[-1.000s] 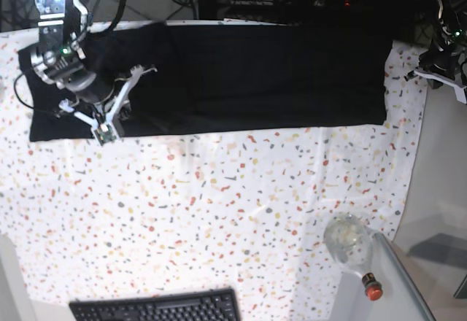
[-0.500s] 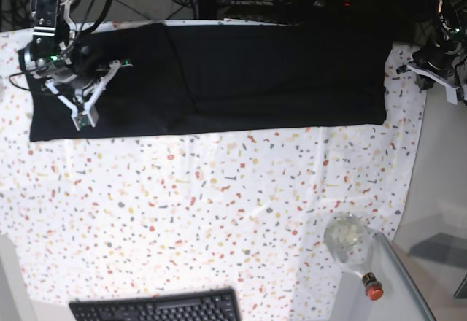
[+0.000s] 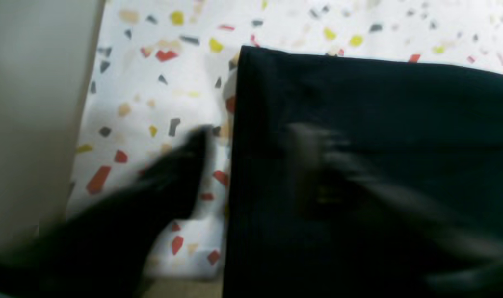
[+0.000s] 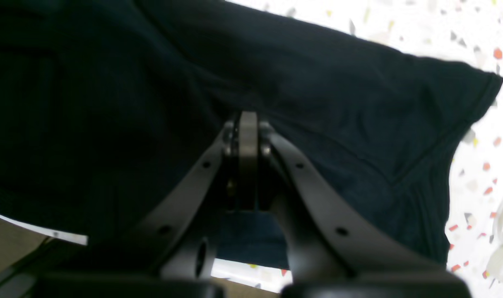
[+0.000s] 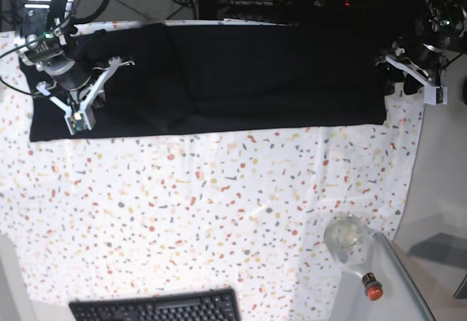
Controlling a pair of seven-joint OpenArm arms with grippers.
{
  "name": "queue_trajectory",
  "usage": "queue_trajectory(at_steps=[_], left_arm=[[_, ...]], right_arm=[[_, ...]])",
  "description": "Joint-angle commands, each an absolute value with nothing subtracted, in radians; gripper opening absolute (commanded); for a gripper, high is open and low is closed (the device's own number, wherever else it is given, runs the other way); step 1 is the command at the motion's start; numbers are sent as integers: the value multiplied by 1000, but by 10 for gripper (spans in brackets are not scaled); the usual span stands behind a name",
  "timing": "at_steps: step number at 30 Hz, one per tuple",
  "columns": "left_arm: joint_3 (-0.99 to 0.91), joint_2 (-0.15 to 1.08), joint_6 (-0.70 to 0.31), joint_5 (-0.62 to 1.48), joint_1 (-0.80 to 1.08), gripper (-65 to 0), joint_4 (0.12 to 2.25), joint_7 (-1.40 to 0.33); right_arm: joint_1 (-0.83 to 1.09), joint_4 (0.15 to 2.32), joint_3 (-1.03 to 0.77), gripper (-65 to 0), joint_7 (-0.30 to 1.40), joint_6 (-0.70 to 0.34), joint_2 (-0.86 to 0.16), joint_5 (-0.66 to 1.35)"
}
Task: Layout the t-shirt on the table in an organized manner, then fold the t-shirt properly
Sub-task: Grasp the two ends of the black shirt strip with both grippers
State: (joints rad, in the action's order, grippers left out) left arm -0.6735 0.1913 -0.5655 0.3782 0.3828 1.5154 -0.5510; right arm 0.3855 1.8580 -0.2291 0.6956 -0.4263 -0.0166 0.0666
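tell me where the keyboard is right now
In the base view the keyboard sits at the bottom edge, left of centre, on the speckled table, well below the t-shirt.

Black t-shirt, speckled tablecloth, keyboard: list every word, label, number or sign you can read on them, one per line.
None is readable.
T-shirt: plain black, no print or label legible.
Tablecloth: coloured flecks only, no text.
Keyboard: key legends too small to read.
Left wrist view: blurred, nothing legible.
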Motion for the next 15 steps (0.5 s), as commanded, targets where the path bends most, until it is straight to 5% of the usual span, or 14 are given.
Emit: queue_trajectory(at_steps=[1,4,7,15], left_arm=[[-677,205,-568,423,367,-137,1511,-536],[-680,219,-601,506,335,0,1414,-535],[-674,252,-696,539,269,0,1274,-535],[-664,254,-698,538,205,-35,1115,-535]], right_arm=[[387,1877,-231,-650,680,-426,-24,70],[404,1877,-229,-650,679,-426,-24,70],[412,1876,-229,-650,679,-426,-24,70],[420,1876,-237,-650,679,-426,-24,70]])
